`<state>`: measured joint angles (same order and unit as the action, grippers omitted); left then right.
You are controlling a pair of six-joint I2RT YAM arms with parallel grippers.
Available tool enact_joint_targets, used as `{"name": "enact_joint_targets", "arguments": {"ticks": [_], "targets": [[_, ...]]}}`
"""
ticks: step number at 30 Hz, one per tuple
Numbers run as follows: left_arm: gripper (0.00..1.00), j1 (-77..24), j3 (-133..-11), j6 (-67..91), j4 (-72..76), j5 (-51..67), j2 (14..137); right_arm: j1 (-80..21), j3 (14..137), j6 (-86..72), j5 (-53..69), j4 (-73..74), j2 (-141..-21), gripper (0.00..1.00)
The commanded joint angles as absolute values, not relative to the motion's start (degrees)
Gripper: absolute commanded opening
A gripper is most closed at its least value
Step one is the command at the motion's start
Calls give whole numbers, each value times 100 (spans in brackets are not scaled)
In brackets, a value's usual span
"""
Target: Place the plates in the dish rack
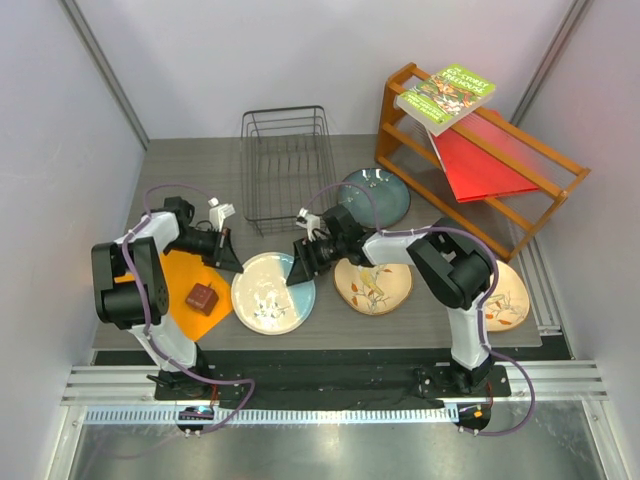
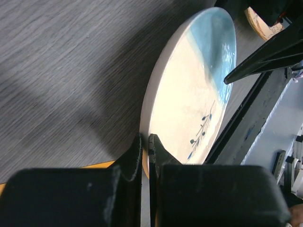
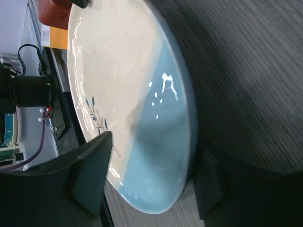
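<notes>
The cream and light-blue plate point(image 1: 270, 295) sits low over the table's front middle. My left gripper point(image 1: 233, 263) is shut on its left cream rim; in the left wrist view its tips point(image 2: 145, 140) pinch the rim of the plate point(image 2: 189, 99). My right gripper point(image 1: 300, 268) is open, with one finger over the blue edge point(image 3: 156, 156) and one finger under it, not closed on it. Two tan-orange bird plates point(image 1: 372, 285) point(image 1: 507, 297) lie to the right. The dark blue-grey plate point(image 1: 377, 195) lies behind them. The black wire dish rack point(image 1: 287, 165) stands at the back, empty.
An orange mat point(image 1: 180, 285) with a brown block point(image 1: 201, 297) lies under the left arm. An orange wooden shelf point(image 1: 470, 165) with a book point(image 1: 446, 96) and a red board stands at the back right.
</notes>
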<state>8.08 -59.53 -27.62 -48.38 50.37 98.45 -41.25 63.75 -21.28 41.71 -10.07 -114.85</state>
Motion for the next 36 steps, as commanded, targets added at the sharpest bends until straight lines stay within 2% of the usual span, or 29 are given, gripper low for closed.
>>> {"name": "enact_joint_targets", "arguments": {"ticks": [1,2,4,5,6,7,8,10,14,15,16,23,24,27,30,36], "targets": [[0,861,-6038,-2944,-5001,5687,9791,-4245,6416,-2355,4631,-1098,-11777,61],[0,870,-6038,-2927,-4966,5669,9800,-4245,6425,-2338,4649,-1142,-11769,53],[0,870,-5986,-2787,-4783,5555,9730,-4245,6495,-2251,4641,-1090,-11725,44],[0,870,-5968,-2743,-4720,5485,9712,-4245,6530,-2198,4641,-925,-11699,32],[1,870,-5959,-2673,-4668,5415,9660,-4236,6556,-2145,4641,-845,-11672,27],[3,870,-5942,-2637,-4580,5327,9650,-4236,6618,-2084,4641,-757,-11585,20],[6,879,-5941,-2611,-4544,5283,9616,-4236,6644,-1952,4649,-538,-11540,9],[19,888,-5880,-2540,-4378,5204,9475,-4228,6741,-1803,4702,-283,-11426,1],[38,932,-5713,-2461,-4131,5054,9097,-4219,6996,-1170,4869,910,-11041,2],[49,984,-5704,-2374,-4105,5010,8966,-4193,7057,-864,4843,1140,-10969,1],[54,1019,-5695,-2277,-4000,5001,8695,-4175,7284,-670,4799,1404,-10882,1],[70,1362,-6512,-1951,-4359,4738,7289,-3894,8849,597,4369,3662,-10512,2],[78,1354,-6617,-1882,-4359,4546,7130,-3876,9016,659,4333,3787,-10468,1],[88,1354,-6785,-1670,-4158,4105,6673,-3850,9649,940,4210,4261,-10362,1],[94,1354,-6662,-1267,-3657,3614,6408,-3788,10430,985,4105,4649,-10406,1],[94,1354,-6294,-485,-2937,2673,6048,-3323,12433,388,3955,4834,-11055,1]]}}
